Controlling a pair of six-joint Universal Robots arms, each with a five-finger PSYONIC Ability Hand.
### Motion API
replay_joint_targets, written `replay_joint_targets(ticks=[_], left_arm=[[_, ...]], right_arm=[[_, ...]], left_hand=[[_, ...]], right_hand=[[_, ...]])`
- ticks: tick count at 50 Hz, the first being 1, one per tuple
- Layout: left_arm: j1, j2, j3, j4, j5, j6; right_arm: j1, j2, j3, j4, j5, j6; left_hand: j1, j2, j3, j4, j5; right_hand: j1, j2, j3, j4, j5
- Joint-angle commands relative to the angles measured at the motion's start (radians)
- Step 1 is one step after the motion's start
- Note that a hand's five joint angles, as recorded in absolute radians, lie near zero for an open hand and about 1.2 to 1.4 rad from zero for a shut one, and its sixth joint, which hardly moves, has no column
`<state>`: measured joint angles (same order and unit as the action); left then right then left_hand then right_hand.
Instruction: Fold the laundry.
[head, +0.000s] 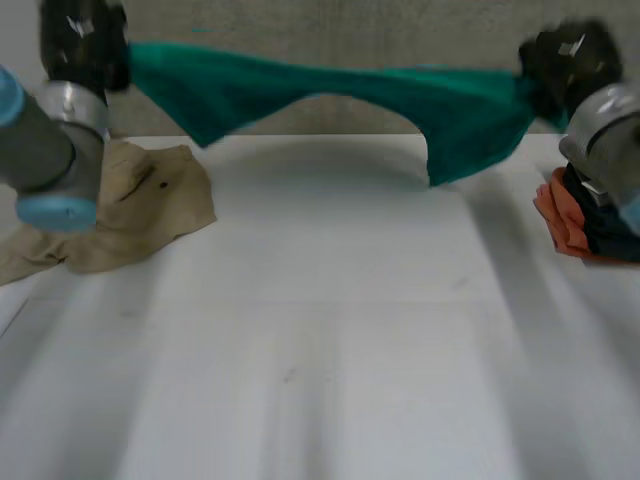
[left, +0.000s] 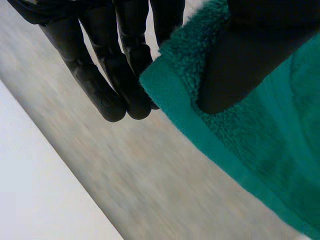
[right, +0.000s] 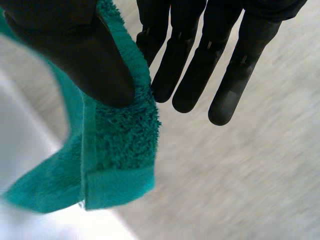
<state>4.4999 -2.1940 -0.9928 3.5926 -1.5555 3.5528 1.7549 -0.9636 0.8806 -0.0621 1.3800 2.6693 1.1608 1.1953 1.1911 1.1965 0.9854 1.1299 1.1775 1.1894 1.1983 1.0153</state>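
Spreading step, by my judgement: your left hand, upper left, and right hand, upper right, each pinch an end of the green towel, stretched aloft. Next move likely calls for lowering it flat onto the counter.

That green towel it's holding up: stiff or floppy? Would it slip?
Probably floppy: the green towel sags between the left hand and right hand. Its fluffy pile likely grips against each pinching thumb. Seemingly light, hanging from two pinches.
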Motion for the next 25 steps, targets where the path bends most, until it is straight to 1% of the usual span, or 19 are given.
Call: replay_joint_targets(ticks=[1, 3, 6, 7, 8, 10, 11, 14, 15, 18, 19, 21, 24, 25], left_arm=[[0.015, -0.035, -0.21, -0.041, 0.08, 0.02], [0.022, -0.032, -0.257, -0.064, 0.103, 0.041], [0.042, -0.017, -0.348, -0.139, 0.141, 0.118], [0.047, -0.009, -0.369, -0.159, 0.147, 0.139], [0.054, 0.009, -0.404, -0.204, 0.156, 0.187], [0.059, 0.032, -0.44, -0.247, 0.158, 0.23], [0.062, 0.055, -0.472, -0.293, 0.157, 0.266], [0.064, 0.094, -0.518, -0.372, 0.146, 0.32], [0.064, 0.118, -0.55, -0.427, 0.134, 0.354], [0.064, 0.157, -0.598, -0.532, 0.114, 0.402], [0.061, 0.183, -0.627, -0.613, 0.097, 0.435], [0.059, 0.224, -0.662, -0.726, 0.074, 0.489], [0.056, 0.264, -0.685, -0.81, 0.055, 0.535], [0.056, 0.292, -0.696, -0.84, 0.049, 0.556]], right_arm=[[-0.012, 0.117, 0.084, 0.165, -0.05, -0.045], [-0.015, 0.132, 0.112, 0.2, -0.055, -0.077], [-0.022, 0.148, 0.169, 0.267, -0.052, -0.166], [-0.025, 0.145, 0.182, 0.286, -0.052, -0.183], [-0.031, 0.132, 0.208, 0.324, -0.053, -0.219], [-0.037, 0.114, 0.236, 0.369, -0.049, -0.262], [-0.041, 0.094, 0.26, 0.411, -0.045, -0.294], [-0.051, 0.068, 0.294, 0.501, -0.036, -0.356], [-0.057, 0.048, 0.317, 0.574, -0.023, -0.405], [-0.069, 0.008, 0.359, 0.706, 0.013, -0.492], [-0.084, -0.022, 0.388, 0.788, 0.037, -0.552], [-0.112, -0.073, 0.437, 0.887, 0.053, -0.641], [-0.133, -0.113, 0.475, 0.907, 0.042, -0.725], [-0.144, -0.131, 0.492, 0.894, 0.036, -0.777]], left_hand=[[0.235, 0.201, 0.205, 0.2, 0.236], [0.235, 0.201, 0.205, 0.2, 0.236], [0.235, 0.201, 0.205, 0.2, 0.236], [0.235, 0.201, 0.205, 0.2, 0.236], [0.235, 0.201, 0.205, 0.2, 0.236], [0.235, 0.201, 0.205, 0.2, 0.236], [0.235, 0.201, 0.205, 0.2, 0.236], [0.235, 0.201, 0.205, 0.2, 0.236], [0.235, 0.201, 0.205, 0.2, 0.236], [0.235, 0.201, 0.205, 0.2, 0.236], [0.235, 0.201, 0.205, 0.2, 0.236], [0.235, 0.201, 0.205, 0.2, 0.236], [0.235, 0.201, 0.205, 0.2, 0.236], [0.235, 0.201, 0.205, 0.2, 0.236]], right_hand=[[0.266, 0.219, 0.207, 0.198, 0.206], [0.266, 0.219, 0.207, 0.198, 0.206], [0.266, 0.219, 0.207, 0.198, 0.206], [0.266, 0.219, 0.207, 0.198, 0.206], [0.266, 0.219, 0.207, 0.198, 0.206], [0.266, 0.219, 0.207, 0.198, 0.206], [0.266, 0.219, 0.207, 0.198, 0.206], [0.266, 0.219, 0.207, 0.198, 0.206], [0.266, 0.219, 0.207, 0.198, 0.206], [0.266, 0.219, 0.207, 0.198, 0.206], [0.266, 0.219, 0.207, 0.198, 0.206], [0.266, 0.219, 0.207, 0.198, 0.206], [0.266, 0.219, 0.207, 0.198, 0.206], [0.266, 0.219, 0.207, 0.198, 0.206]])
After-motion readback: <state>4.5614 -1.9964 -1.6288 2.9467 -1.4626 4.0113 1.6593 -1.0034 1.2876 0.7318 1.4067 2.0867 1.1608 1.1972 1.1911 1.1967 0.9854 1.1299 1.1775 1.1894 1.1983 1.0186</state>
